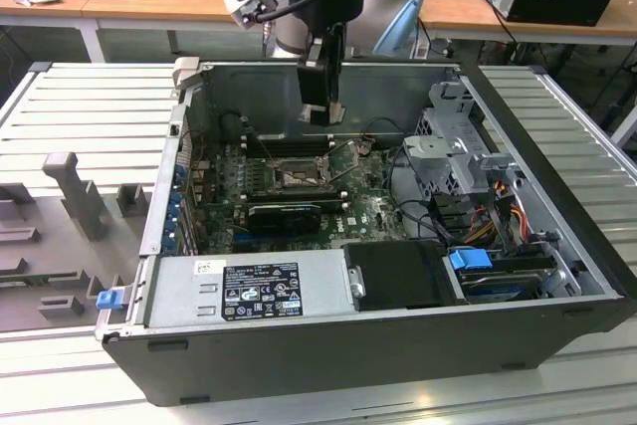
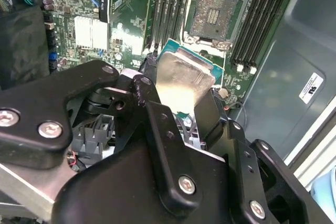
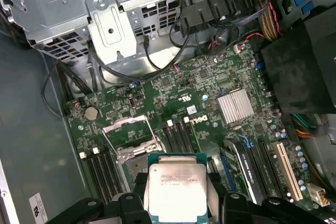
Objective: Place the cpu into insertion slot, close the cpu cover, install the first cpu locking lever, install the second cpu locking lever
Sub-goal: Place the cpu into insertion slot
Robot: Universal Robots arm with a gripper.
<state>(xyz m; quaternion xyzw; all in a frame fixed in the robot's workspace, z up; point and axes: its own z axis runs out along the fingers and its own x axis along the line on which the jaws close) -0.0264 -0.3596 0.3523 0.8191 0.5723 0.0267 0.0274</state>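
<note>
Second wrist view: clamped on the cpu (image 2: 185, 74) with the gripper (image 2: 177, 98) — jaws pressed onto two opposite edges, pale metal top turned toward the camera. Held clear of the board, not seated. Ahead of the jaws, past the fingertips and apart from the chip: the insertion slot (image 2: 212, 17), dark contact field bare. Same in first wrist view: cpu pinched between the jaws, slot partly hidden behind the chip's far edge, the cpu cover (image 3: 128, 129) just beyond the jaws and swung up off the socket. Square part, so no long axis to align; edges look clearly skewed to the socket rim — judgement only. From exterior view: hanging inside the open computer case (image 1: 398, 355), above the socket area. Count: one cpu, one slot, one cover, one gripper, two banks of memory slots (image 2: 262, 19) flanking the socket.
</note>
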